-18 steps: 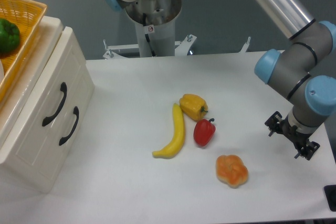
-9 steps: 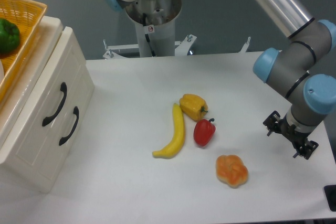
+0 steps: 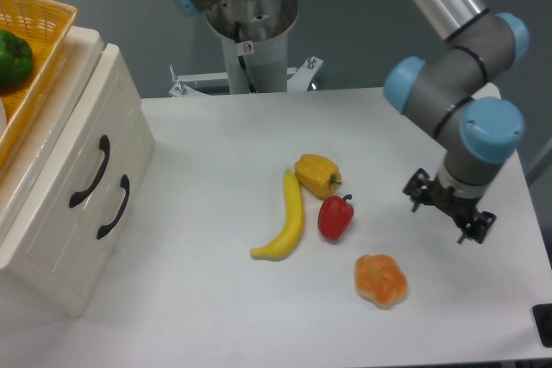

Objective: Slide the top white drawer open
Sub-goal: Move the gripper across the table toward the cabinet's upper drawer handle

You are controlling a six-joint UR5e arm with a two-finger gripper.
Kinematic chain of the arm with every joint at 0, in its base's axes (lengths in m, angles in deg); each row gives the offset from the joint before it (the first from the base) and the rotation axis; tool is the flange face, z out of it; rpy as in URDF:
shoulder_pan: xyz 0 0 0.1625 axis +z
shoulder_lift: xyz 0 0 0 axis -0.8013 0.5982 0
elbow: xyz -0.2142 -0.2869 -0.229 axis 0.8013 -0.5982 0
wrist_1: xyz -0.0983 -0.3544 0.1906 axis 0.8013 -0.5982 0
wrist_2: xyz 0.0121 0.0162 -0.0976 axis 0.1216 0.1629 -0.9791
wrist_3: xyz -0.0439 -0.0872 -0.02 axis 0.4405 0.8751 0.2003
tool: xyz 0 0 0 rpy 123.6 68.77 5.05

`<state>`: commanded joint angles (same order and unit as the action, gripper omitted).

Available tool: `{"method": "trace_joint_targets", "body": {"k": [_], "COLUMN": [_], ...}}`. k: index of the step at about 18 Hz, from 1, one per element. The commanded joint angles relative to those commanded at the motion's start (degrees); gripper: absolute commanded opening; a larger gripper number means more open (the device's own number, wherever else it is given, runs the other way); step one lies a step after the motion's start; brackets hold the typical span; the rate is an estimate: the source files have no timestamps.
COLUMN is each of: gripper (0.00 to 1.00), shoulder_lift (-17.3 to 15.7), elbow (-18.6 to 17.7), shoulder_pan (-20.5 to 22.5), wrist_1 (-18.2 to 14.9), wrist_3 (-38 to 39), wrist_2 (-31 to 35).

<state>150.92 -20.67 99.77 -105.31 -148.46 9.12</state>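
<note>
The cream-white cabinet stands at the left edge of the table. The top white drawer [image 3: 82, 140] sits flush in it, its curved black handle [image 3: 91, 171] above the like handle of the lower drawer [image 3: 114, 206]. My gripper [image 3: 449, 213] hangs over the right side of the table, far from the cabinet and to the right of the red pepper. Its black body shows beneath the blue-capped wrist. The fingers are in view, and they are open.
A yellow wicker basket [image 3: 39, 36] with a green pepper [image 3: 13, 58] sits on top of the cabinet. Mid-table lie a banana [image 3: 285, 221], a yellow pepper [image 3: 316, 174], a red pepper [image 3: 335, 217] and an orange bun-like item [image 3: 380, 280]. The arm's base [image 3: 250, 28] stands at the back.
The arm's wrist and gripper have moved left and slightly up the image, toward the middle of the table. The drawers and the food have not moved.
</note>
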Motion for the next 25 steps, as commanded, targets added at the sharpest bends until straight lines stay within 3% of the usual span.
{"method": "trace_joint_targets", "body": {"k": [4, 15, 20, 25], "gripper": [1.0, 1.0, 1.0, 1.0], "shoulder_lift": [-3.8, -9.9, -10.4, -12.1], "elbow": [-3.2, -3.4, -3.7, -4.0], "shoulder_pan": [-2.7, -13.9, -18.9, -22.2], "wrist_1": [0.0, -0.3, -0.6, -8.0], "wrist_3": [6.0, 28.4, 38.6, 41.7], "wrist_2": [-0.1, -2.2, -2.1, -2.4]}}
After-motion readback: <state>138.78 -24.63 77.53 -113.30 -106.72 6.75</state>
